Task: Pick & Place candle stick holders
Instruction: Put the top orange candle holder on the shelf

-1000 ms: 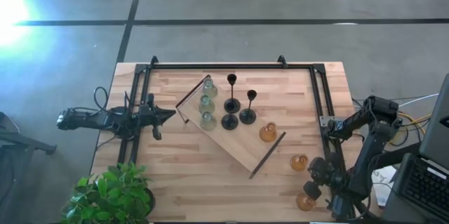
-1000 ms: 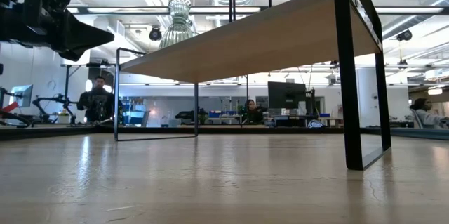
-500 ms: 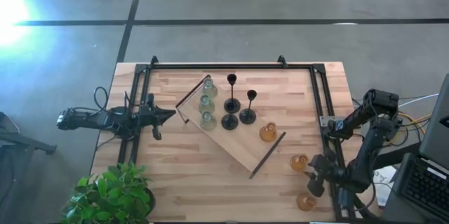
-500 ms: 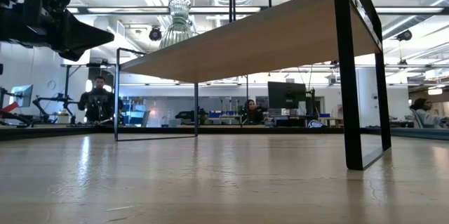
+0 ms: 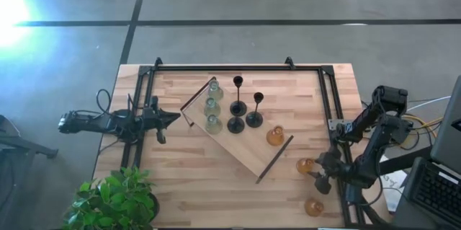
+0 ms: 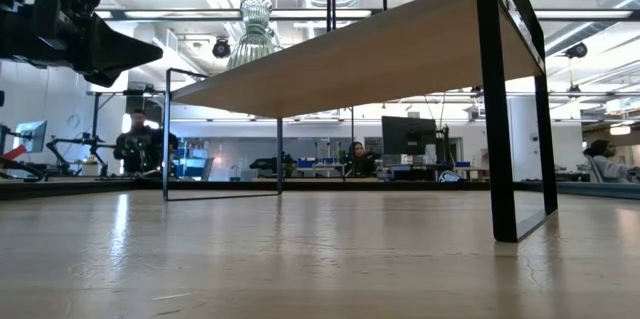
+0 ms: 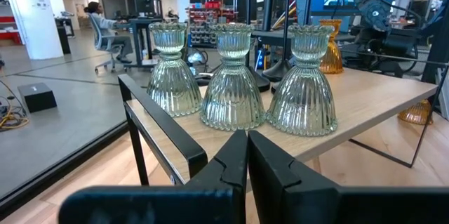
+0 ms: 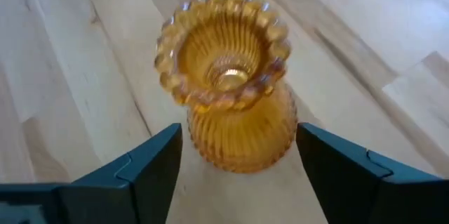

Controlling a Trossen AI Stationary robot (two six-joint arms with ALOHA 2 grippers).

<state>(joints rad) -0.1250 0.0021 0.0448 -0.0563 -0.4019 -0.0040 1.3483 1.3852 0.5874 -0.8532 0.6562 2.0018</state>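
- The right gripper (image 8: 231,171) is spread wide around an amber holder (image 8: 228,115) standing on the table (image 5: 216,194).
- The left gripper (image 5: 173,117) is held closed at the table's left, beside the board (image 5: 241,151).

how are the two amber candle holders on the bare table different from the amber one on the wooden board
The amber holder on the board stands raised on the wooden board; the two table ones stand lower, off it. One table holder sits between the open right gripper's fingers; the board one has no gripper near. The other table holder stands alone. All three are upright, ribbed amber glass.
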